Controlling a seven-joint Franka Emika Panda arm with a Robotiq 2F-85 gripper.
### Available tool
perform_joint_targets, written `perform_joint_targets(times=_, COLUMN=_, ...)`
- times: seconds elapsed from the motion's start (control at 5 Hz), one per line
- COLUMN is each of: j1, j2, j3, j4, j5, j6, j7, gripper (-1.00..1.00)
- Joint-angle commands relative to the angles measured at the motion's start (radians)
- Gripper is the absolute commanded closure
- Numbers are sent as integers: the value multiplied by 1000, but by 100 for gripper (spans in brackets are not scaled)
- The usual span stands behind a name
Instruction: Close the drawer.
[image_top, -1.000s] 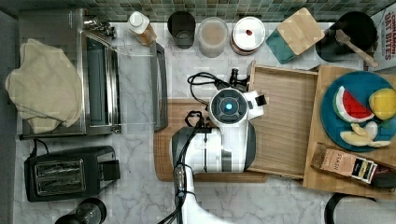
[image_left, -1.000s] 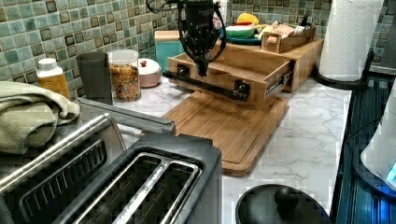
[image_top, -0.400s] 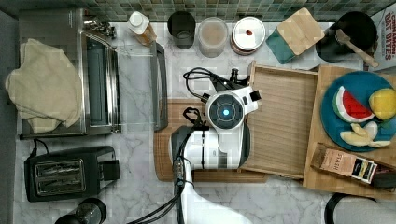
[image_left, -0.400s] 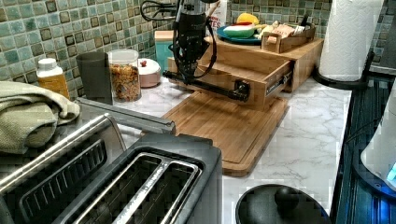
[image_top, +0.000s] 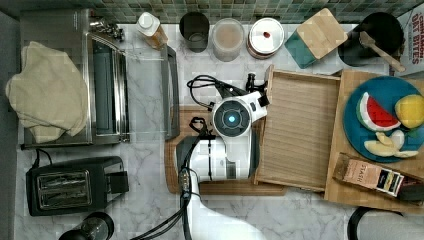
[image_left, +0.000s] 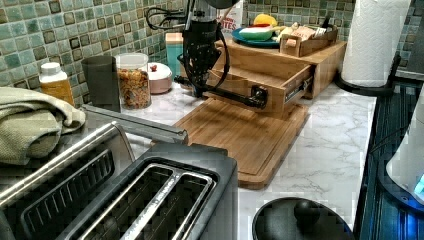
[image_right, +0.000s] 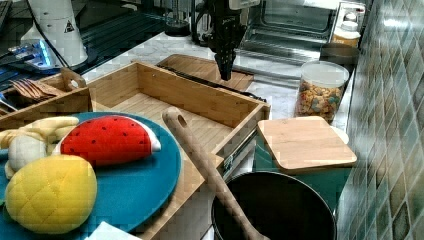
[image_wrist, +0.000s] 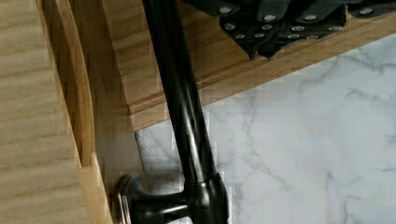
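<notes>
The drawer (image_top: 300, 130) is a shallow light-wood tray, pulled out from under the thick slab (image_top: 350, 195) and lying empty. Its front wall (image_left: 280, 87) carries a black bar handle (image_wrist: 180, 93). My gripper (image_left: 199, 90) hangs straight down just outside that front wall, at the handle's far end near the jars. In the wrist view the gripper (image_wrist: 259, 52) is shut with nothing between the tips, beside the bar and over the edge of the brown cutting board (image_wrist: 224, 60). In the right view the gripper (image_right: 226, 75) stands beyond the drawer (image_right: 165, 107).
The cutting board (image_top: 220, 187) lies under the arm in front of the drawer. A toaster oven (image_top: 105, 85) with its door down and a toaster (image_top: 70, 182) sit at the top view's left. Jars (image_top: 227, 37) line the tiled wall. A blue plate (image_top: 385, 120) of toy fruit tops the slab.
The gripper has moved toward the top view's left, out past the drawer's front wall, and come down beside the handle. The drawer has not moved.
</notes>
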Motion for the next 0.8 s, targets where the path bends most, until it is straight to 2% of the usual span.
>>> perform_joint_targets(times=0.2, j1=-14, j2=38, j3=-28, j4=69, j5=-146, j6=-54, j7=-57, gripper=100)
perform_joint_targets(times=0.4, j1=-48, j2=30, j3=-18, j4=62, j5=-142, j6=-68, j7=-117, gripper=100)
perform_joint_targets(times=0.6, j1=-59, j2=6, j3=-52, j4=39, j5=-185, j6=-66, j7=-154, gripper=100)
perform_joint_targets(times=0.8, j1=-99, j2=1, j3=-87, j4=36, j5=-188, j6=-61, j7=-237, gripper=100)
